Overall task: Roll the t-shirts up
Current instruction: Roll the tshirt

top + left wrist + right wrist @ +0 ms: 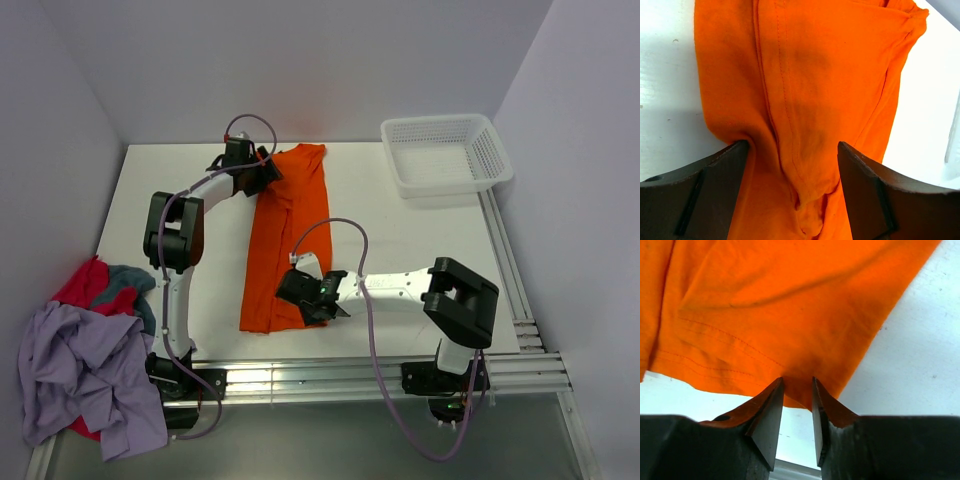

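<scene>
Far L, off the near-L corner of the white table (400, 250): a loose heap w/ 1 crumpled lavender t-shirt (75, 370) on top, 1 red t-shirt (85, 282) and 1 grey-teal t-shirt (125, 280) poking out behind.

Next, left gripper (262, 175) sits at the far end of the bright orange t-shirt (285, 235). Its jaws are spread wide and astride a bunched fold, not clamped.

The orange tee lies mid-table, folded to a long strip. Its long axis runs near-to-far and leans a bit R at the far end.

The right gripper (318, 300) is at the strip's near-R corner w/ jaws almost together on the hem, not yet pinching it. The near hem lies straight ahead of it, so a roll would prob. start there and run away along the strip. The R arm is nearer that end.

Far R: 1 white mesh plastic basket (440, 122).

Count: 4 tees, 2 grippers, 1 basket.
</scene>
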Controlling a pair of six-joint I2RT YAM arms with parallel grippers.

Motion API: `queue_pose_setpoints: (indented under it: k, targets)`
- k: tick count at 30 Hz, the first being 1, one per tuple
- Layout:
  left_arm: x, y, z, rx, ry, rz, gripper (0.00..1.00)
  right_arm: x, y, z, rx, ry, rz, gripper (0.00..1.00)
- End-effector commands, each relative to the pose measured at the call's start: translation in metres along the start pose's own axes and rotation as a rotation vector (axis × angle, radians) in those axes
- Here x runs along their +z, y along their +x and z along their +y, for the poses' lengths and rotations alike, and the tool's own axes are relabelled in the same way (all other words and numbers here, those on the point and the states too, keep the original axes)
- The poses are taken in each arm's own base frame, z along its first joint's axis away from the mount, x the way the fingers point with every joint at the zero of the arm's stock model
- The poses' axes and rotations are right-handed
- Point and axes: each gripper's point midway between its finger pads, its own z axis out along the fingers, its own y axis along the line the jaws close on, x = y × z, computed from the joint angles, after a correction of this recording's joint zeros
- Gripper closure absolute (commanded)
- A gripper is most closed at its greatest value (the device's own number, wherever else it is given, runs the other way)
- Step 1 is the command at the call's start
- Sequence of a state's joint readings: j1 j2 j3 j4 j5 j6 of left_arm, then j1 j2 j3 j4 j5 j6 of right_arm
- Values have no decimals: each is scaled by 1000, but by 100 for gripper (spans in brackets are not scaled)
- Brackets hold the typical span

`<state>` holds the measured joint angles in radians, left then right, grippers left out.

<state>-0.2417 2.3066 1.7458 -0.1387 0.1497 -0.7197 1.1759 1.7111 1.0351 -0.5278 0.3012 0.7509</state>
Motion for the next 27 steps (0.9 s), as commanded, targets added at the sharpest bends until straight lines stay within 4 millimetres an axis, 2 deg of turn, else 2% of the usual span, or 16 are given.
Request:
queue_pose_setpoints:
  k: [1, 4, 6, 7, 8, 10, 11, 13, 21, 27]
  targets:
    - [4, 10, 4, 6, -36, 23, 21, -1, 3, -6, -17, 39, -20, 63]
    - [1, 9, 2, 9, -37, 17, 21, 1, 9, -8, -41, 46, -19, 60]
    - [0, 8, -1, 12, -33, 15, 21, 6, 13, -11, -50, 66, -11, 63]
    - [-1, 8, -2, 15, -36, 10, 21, 7, 13, -12, -51, 69, -10, 66]
    - [-1, 8, -2, 16, -40, 9, 21, 8, 14, -12, -52, 71, -6, 76]
    - [-2, 7, -3, 21, -51, 2, 22, 8, 14, -13, -47, 75, -5, 86]
    - [-2, 7, -2, 23, -55, 3, 21, 7, 15, -13, -45, 74, -5, 94]
    - [-3, 5, -1, 26, -62, -1, 21, 3, 14, -14, -39, 66, -16, 100]
    - [-4, 1, 1, 30, -82, -12, 21, -17, 21, -20, -57, 74, -31, 100]
    - [-6, -3, 1, 40, -97, -23, 21, -34, 18, -22, -37, 46, -47, 98]
